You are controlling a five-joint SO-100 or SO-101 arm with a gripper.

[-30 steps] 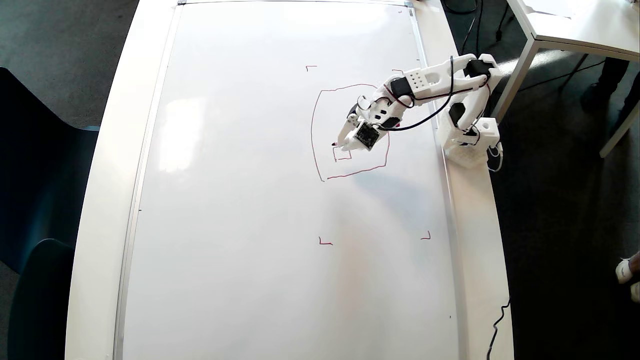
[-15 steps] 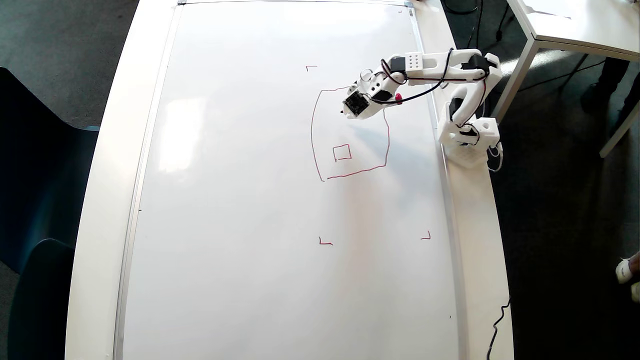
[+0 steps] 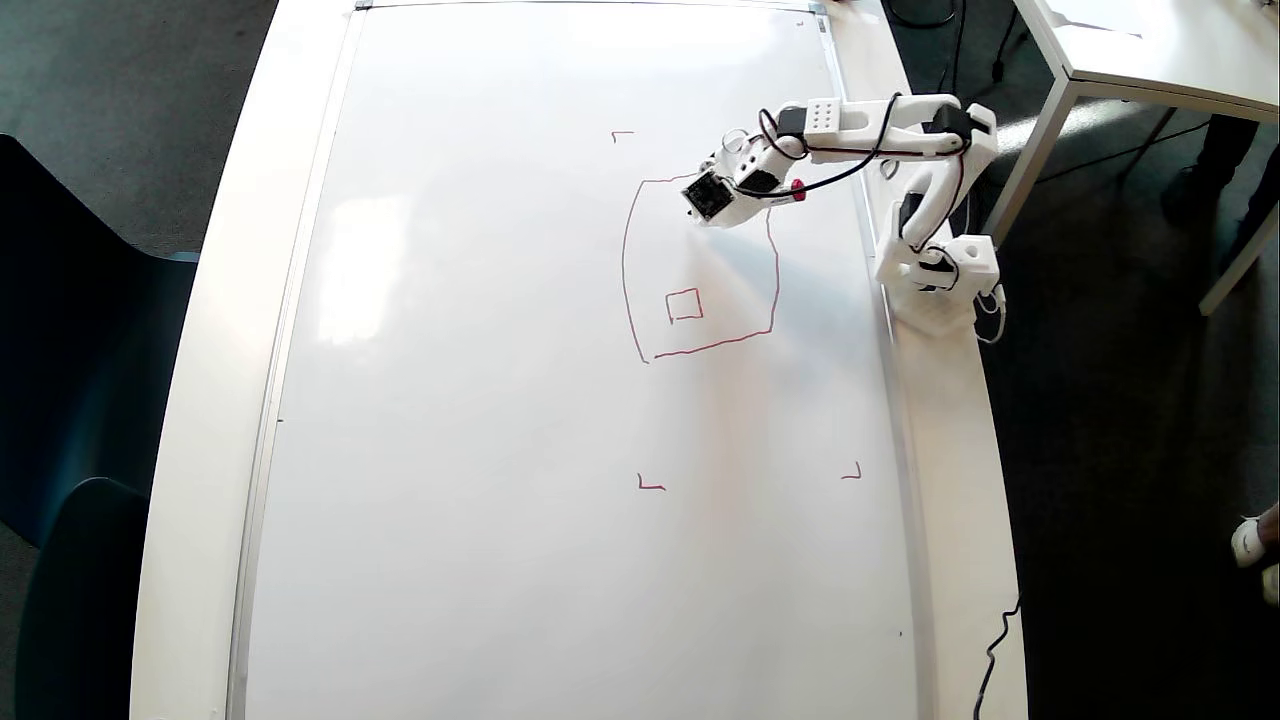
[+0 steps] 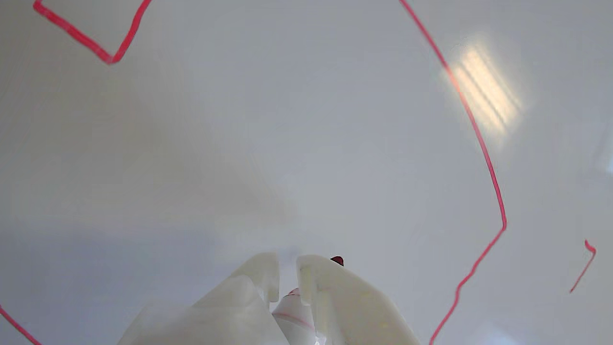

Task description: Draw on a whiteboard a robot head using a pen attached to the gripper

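The whiteboard [image 3: 500, 400] fills the table. On it is the robot head [image 3: 623, 270], a red rounded-square outline with one small square [image 3: 684, 291] inside near its lower left. My gripper [image 3: 692, 210] hangs over the outline's upper edge, reaching in from the right. In the wrist view my gripper [image 4: 287, 268] is shut on the pen [image 4: 294, 311], whose dark red tip [image 4: 337, 260] peeks past the right finger. Whether the tip touches the whiteboard [image 4: 239, 143] I cannot tell. The pen's red end [image 3: 797, 190] sticks out behind the wrist. The outline [image 4: 483, 148] runs down the right, and the small square's corner [image 4: 110, 60] is at top left.
Small red corner marks [image 3: 650, 485] [image 3: 852, 472] [image 3: 622, 133] sit on the board. The arm's base [image 3: 940, 270] stands on the white table rim at the right. A second table [image 3: 1150, 50] is at top right, a dark chair [image 3: 60, 300] at the left.
My gripper left the small square and swung up to the top of the outline. The square now shows whole. Over the last half second it crept slightly further up.
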